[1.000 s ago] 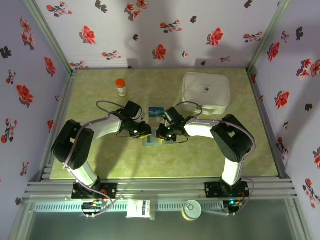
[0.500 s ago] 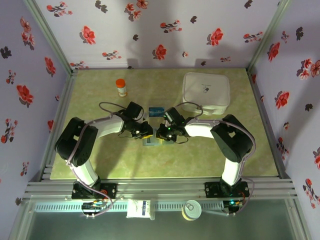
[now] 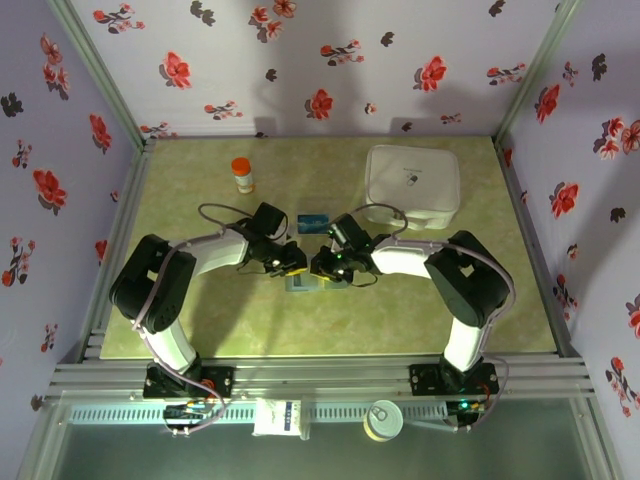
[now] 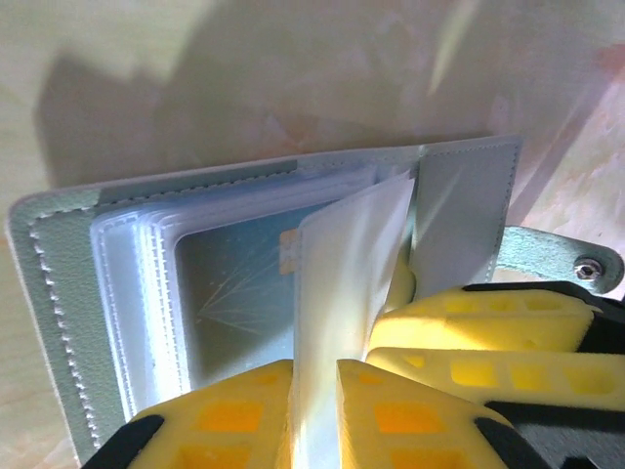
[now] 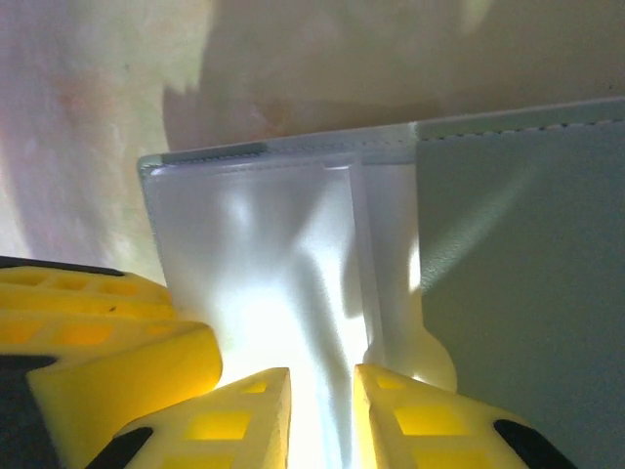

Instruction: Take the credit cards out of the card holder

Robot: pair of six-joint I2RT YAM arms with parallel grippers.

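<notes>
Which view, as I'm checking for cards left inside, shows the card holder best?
Left wrist: the open card holder spreads across it, clear sleeves fanned, a pale blue card showing in one. Right wrist shows a corner with one sleeve; top external shows it tiny, half covered.

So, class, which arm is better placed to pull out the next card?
Probably the right. The left pincer clamps a lifted clear sleeve, baring a light blue card; the right pincer straddles a second sleeve, so it looks freer to pull.

card holder point(image 4: 59, 293): pale grey-green, white stitching (sleeves point(image 4: 342, 274) clear)
fingers point(image 4: 225, 420): yellow
table point(image 3: 260, 320): marbled yellow-green
walls point(image 3: 230, 60): lilac, red flowers
box point(image 3: 412, 185): white
</notes>
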